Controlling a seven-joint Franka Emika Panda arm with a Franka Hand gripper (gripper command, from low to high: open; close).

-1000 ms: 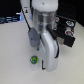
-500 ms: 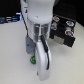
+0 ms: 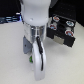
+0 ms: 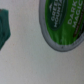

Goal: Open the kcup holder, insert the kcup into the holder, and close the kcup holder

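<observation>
The kcup holder (image 3: 62,30), a black box with pale marks on its front, stands at the exterior view's right, and its drawer stands open. The white arm comes down the middle of that view. Its gripper (image 3: 28,53) is low over the table, right above the kcup (image 3: 31,59), of which only a small green spot shows beside the arm. In the wrist view the kcup's round green lid (image 4: 62,24) with white lettering fills a large part of the picture, very close. The frames do not show how the jaws stand. A blurred teal shape (image 4: 5,27) sits off to one side.
The table (image 3: 12,65) is white. A dark cluttered area (image 3: 10,17) lies along the back at the exterior view's left. The arm's long white link (image 3: 39,60) reaches toward the front edge.
The arm has come lower and nearer the camera. It now covers most of the kcup, which showed as a green dot beside it a second ago.
</observation>
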